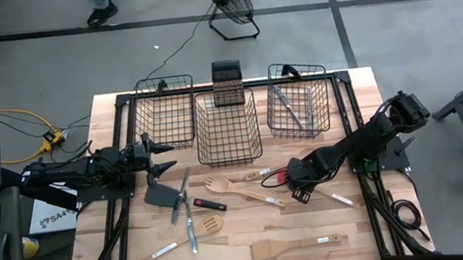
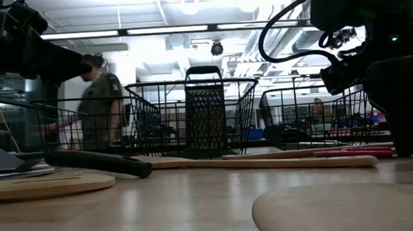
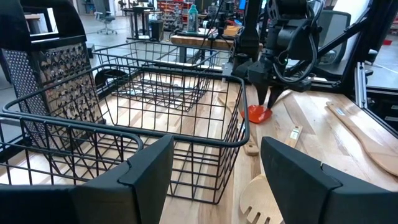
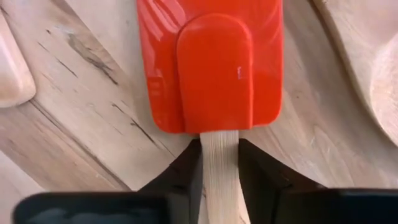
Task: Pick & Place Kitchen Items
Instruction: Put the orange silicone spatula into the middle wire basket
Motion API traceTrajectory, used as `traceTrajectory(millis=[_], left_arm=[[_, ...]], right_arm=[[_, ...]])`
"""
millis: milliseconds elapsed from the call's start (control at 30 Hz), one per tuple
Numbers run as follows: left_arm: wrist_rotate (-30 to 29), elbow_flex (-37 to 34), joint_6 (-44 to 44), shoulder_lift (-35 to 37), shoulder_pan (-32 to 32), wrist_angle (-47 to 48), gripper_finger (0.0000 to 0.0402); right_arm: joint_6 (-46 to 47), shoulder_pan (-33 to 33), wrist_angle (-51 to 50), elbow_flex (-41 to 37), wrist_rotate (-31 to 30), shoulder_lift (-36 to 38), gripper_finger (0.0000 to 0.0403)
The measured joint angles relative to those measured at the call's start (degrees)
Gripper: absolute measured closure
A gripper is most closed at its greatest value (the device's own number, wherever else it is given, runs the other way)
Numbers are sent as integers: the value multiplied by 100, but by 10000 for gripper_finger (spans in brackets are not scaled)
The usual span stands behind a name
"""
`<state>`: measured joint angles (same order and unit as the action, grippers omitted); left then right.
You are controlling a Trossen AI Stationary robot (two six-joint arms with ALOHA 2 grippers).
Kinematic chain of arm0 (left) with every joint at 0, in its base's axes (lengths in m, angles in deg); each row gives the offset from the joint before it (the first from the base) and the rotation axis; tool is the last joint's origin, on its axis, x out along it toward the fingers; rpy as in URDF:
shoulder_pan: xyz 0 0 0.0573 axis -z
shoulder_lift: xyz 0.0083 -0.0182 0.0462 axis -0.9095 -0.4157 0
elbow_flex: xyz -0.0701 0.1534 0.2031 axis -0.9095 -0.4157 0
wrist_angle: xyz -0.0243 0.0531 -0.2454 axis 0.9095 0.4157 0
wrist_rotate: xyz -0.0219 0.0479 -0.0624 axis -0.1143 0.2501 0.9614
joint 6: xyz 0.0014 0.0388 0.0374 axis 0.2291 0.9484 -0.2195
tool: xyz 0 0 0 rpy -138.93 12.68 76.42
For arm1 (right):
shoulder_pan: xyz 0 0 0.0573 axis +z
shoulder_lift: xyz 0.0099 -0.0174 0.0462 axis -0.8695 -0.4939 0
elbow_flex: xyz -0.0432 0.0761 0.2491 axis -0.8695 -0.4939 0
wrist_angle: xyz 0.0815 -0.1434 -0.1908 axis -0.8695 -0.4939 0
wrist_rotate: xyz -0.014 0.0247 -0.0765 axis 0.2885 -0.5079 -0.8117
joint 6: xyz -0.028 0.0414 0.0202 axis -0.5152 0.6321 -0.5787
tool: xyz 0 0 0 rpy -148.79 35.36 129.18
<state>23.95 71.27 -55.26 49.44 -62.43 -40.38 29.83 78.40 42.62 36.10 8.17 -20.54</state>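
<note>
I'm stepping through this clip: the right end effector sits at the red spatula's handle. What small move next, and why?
Probably finish closing, then lift straight up. The right end effector has its fingers on either side of the red spatula's pale handle, which lies flat on the table, so a firm grip should come before any carry toward the baskets.

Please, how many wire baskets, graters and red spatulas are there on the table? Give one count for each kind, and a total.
Wire baskets: 3
Grater: 1
Red spatula: 1
Total: 5
</note>
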Motion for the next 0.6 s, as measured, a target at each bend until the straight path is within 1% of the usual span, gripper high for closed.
traceTrajectory(millis=[67, 267, 500, 600], left_arm=[[-2, 2, 0, 0, 0, 1, 165], [0, 1, 0, -1, 0, 0, 165], [-1, 1, 1, -1, 0, 0, 165], [-2, 0, 0, 0, 0, -2, 165]], right_arm=[[-21, -1, -52, -4, 37, 46, 338], [-122, 125, -244, -50, 320, 374, 338], [-244, 405, -218, -31, 292, 1318, 338], [-322, 504, -72, -25, 131, 1718, 338]])
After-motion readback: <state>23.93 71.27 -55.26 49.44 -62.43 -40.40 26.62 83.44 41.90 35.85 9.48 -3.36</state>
